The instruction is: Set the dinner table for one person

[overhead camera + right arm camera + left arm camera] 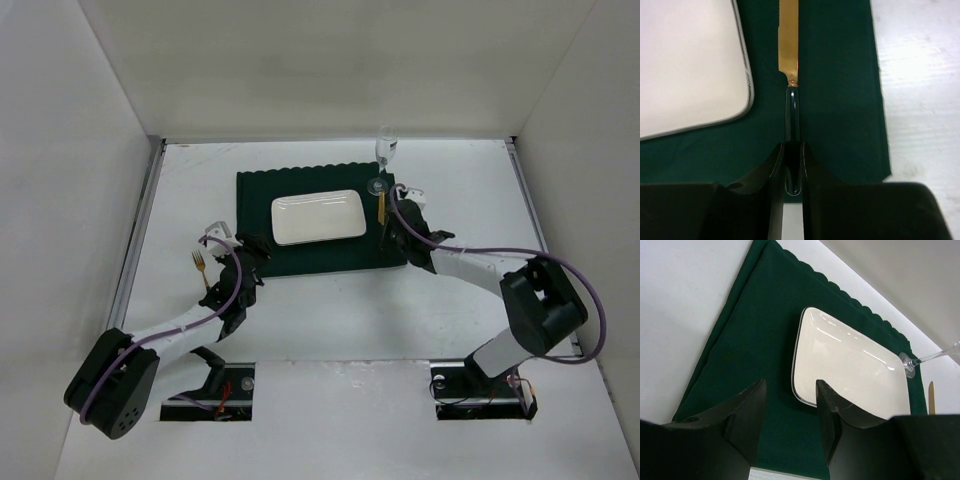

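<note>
Right gripper (pixel 792 150) pinches the knife (pixel 789 45) by its dark handle along the placemat (pixel 840 75) right edge beside the plate (pixel 685 60); knife-laying step, next probably needs a release and a straight lift clear.

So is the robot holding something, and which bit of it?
The right gripper pinches the knife by the end of its dark handle. The left gripper is open and holds nothing.

White walls (pixel 330 60), seemingly matte panels.
</note>
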You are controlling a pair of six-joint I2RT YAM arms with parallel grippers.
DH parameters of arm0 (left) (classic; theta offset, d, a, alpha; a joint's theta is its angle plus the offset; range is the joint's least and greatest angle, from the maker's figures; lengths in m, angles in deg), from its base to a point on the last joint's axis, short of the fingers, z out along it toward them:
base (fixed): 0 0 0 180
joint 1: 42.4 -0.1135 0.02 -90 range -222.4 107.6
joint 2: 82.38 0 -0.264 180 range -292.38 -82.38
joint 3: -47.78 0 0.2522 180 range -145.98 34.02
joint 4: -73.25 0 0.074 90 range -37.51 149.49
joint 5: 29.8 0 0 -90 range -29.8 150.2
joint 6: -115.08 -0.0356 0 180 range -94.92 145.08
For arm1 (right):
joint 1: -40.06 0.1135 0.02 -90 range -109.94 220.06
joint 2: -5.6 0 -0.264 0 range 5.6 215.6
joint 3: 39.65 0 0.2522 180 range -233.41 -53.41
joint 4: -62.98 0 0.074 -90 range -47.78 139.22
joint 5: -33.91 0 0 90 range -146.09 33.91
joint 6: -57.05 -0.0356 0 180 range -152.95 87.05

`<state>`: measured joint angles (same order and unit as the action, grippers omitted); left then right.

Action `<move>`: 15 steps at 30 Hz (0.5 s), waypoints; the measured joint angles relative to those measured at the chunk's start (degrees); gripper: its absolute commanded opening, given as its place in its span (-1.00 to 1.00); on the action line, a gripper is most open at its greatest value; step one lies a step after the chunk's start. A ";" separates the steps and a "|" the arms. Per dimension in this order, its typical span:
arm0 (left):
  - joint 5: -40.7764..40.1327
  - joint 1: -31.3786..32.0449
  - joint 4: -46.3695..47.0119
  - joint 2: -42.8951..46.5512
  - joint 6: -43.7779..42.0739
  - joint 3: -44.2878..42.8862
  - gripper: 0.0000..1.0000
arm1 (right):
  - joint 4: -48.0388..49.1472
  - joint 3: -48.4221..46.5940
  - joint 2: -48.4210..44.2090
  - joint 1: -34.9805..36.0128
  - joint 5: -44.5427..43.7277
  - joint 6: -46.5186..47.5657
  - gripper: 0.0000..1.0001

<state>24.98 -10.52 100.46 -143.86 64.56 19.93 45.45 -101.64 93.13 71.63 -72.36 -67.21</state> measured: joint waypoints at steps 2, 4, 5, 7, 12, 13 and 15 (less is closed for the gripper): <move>0.00 -0.07 0.00 -0.11 0.00 0.00 -0.16 | 1.09 -1.53 1.99 0.00 0.52 -0.02 -0.80; 0.04 -0.11 0.00 -0.31 0.00 0.00 -0.16 | 1.75 -2.56 3.65 -0.02 0.92 -0.02 -0.80; 0.04 -0.11 -0.02 -0.37 0.00 0.00 -0.16 | 1.84 -2.95 4.48 -0.09 1.09 0.00 -0.80; 0.02 -0.11 0.02 -0.42 0.00 0.00 -0.16 | 2.10 -3.21 5.88 -0.28 1.38 -0.02 -0.80; 0.09 -0.11 0.02 -1.20 0.02 0.00 -0.16 | 1.86 -3.21 8.24 -1.29 2.01 -0.02 -0.76; 0.07 -0.09 0.07 -1.31 0.00 0.00 -0.16 | 1.84 -3.21 8.57 -1.60 2.08 -0.02 -0.76; 0.07 -0.09 0.09 -1.70 0.00 0.00 -0.16 | 1.79 -3.23 9.18 -2.08 2.21 0.00 -0.76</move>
<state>25.04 -10.60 100.55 -145.56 64.56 19.93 47.24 -104.87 102.31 69.56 -70.15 -67.21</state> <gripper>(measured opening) 0.415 0.186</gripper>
